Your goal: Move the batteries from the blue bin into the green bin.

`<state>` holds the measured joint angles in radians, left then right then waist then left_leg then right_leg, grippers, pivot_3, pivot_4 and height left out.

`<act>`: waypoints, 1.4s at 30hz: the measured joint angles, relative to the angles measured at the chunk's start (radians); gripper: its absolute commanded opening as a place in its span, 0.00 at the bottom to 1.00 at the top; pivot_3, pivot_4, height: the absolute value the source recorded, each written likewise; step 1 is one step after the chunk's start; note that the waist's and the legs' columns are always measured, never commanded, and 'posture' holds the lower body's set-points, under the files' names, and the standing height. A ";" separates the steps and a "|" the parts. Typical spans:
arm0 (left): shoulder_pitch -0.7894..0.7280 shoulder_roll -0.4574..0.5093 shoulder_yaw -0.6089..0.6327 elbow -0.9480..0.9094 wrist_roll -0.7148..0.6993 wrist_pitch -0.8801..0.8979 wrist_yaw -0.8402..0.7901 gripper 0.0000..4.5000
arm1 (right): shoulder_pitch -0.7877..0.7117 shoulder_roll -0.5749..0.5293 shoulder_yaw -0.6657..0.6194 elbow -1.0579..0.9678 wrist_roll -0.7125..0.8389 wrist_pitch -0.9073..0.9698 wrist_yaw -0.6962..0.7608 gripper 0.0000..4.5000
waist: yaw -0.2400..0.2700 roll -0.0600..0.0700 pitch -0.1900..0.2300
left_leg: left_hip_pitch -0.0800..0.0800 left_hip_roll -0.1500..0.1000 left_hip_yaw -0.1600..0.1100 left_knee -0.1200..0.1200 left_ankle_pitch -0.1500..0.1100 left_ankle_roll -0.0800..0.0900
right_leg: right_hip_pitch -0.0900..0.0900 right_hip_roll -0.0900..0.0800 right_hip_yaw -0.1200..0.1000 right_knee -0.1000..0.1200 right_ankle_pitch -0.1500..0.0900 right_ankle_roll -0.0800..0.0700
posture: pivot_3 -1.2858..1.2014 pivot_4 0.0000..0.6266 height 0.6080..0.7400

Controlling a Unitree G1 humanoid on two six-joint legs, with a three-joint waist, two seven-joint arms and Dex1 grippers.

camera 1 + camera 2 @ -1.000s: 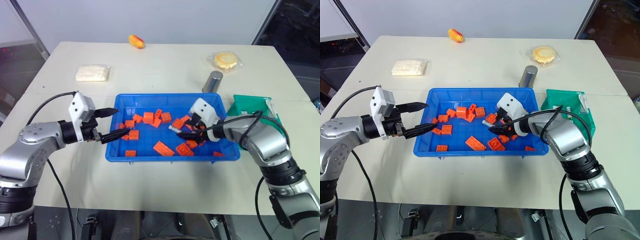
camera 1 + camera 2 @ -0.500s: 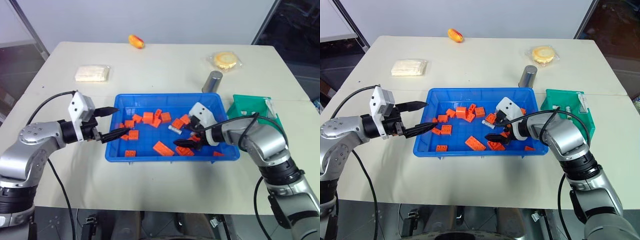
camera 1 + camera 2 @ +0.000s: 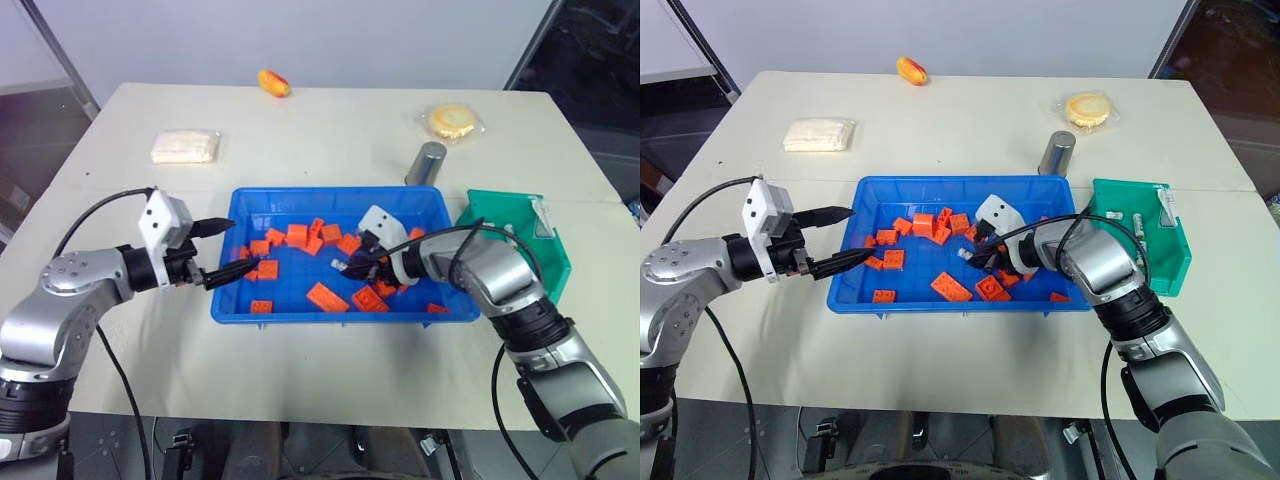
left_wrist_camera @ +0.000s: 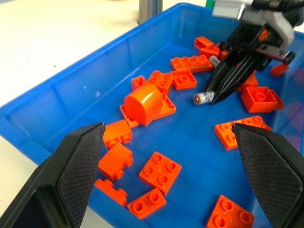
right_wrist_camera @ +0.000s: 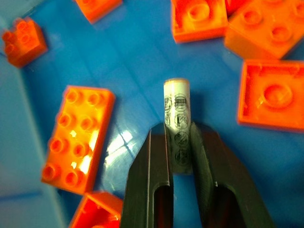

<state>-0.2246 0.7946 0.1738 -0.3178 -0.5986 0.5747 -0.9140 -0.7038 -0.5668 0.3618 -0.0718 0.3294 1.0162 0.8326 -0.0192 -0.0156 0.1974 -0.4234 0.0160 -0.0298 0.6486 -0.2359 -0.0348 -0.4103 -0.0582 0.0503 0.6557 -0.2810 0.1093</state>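
Now battery [image 5: 176, 124] sits clamped between right jaws

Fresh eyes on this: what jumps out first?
The bright blue bin at the table's centre, littered with orange bricks. In it the right claw is shut on a small silver battery, while the left claw hangs open over the bin's left rim. The green bin sits just right of the blue one.
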 measured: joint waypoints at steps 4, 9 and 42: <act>0.001 0.000 0.001 0.000 -0.001 0.000 0.001 1.00 | -0.006 0.000 0.009 -0.003 -0.009 -0.006 0.000 0.01 | 0.000 0.000 0.000 | 0.000 0.000 0.000 0.000 0.000 0.000 | 0.000 0.000 0.000 0.000 0.000 0.000 | 0.52 0.24 1.00; -0.013 0.000 0.001 0.000 -0.019 0.004 -0.008 1.00 | -0.081 -0.008 -0.042 -0.011 0.005 0.018 -0.003 0.01 | 0.000 0.000 0.000 | 0.000 0.000 0.000 0.000 0.000 0.000 | -0.001 0.000 0.000 0.000 0.000 0.000 | 0.52 0.24 1.00; -0.403 -0.124 -0.218 0.310 0.054 -0.086 -0.290 1.00 | 0.243 -0.554 -0.527 -0.013 -0.040 -0.024 -0.033 0.99 | -0.001 -0.001 -0.001 | 0.001 0.000 0.001 0.000 0.000 0.000 | 0.001 0.001 0.001 -0.001 0.000 0.000 | 0.52 0.24 1.00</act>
<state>-0.6276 0.6702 -0.0447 -0.0077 -0.5447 0.4885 -1.2036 -0.4610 -1.1211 -0.1657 -0.0844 0.2897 0.9921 0.7991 -0.0198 -0.0162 0.1967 -0.4225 0.0163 -0.0283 0.6487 -0.2360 -0.0345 -0.4094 -0.0572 0.0515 0.6550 -0.2810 0.1095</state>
